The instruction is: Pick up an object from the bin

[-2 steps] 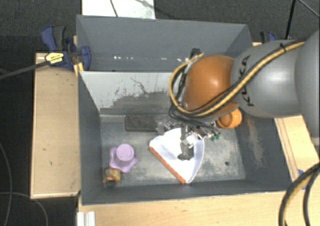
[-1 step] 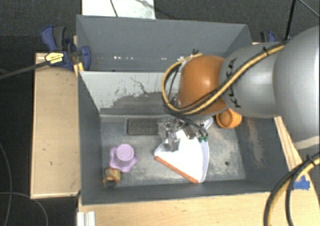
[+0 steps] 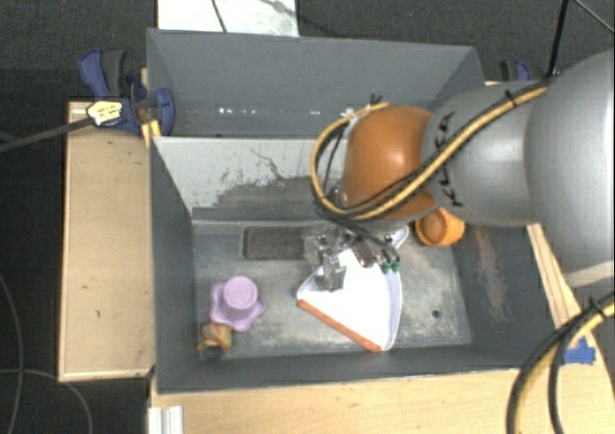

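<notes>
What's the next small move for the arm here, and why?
Probably ease straight down a little: the gripper is over the upper left corner of the white wedge with an orange edge, mid-bin, and the purple cup and orange ball lie apart from it.

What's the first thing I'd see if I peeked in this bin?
A big grey arm with a round orange cover reaches in from the right, its pincer low over a white wedge with an orange edge in the middle of the bin. A purple flower-shaped cup stands near the lower left corner, a small brown thing beside it.
</notes>
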Controlling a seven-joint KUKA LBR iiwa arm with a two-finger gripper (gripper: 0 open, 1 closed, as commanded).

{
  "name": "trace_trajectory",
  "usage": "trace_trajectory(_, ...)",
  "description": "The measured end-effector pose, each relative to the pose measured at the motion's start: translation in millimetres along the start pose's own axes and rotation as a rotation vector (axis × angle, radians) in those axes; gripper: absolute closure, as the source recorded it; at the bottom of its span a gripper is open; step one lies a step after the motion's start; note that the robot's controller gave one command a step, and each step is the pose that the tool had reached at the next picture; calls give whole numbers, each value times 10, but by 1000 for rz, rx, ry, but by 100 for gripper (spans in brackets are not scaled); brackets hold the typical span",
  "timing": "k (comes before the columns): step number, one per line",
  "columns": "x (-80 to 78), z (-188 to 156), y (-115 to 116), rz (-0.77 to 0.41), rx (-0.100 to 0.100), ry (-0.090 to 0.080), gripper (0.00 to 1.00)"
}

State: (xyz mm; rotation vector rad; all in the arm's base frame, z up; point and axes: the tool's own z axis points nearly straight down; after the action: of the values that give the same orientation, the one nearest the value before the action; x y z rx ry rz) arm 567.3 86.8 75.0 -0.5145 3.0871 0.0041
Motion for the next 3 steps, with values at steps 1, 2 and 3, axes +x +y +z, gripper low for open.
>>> trace_trajectory(1,25,-459,37,-31,0,14,100)
trace_trajectory(2,103,-1062,130,-88,-1,13,100)
trace_trajectory(3,-44,-1604,7,-155,-2,12,100)
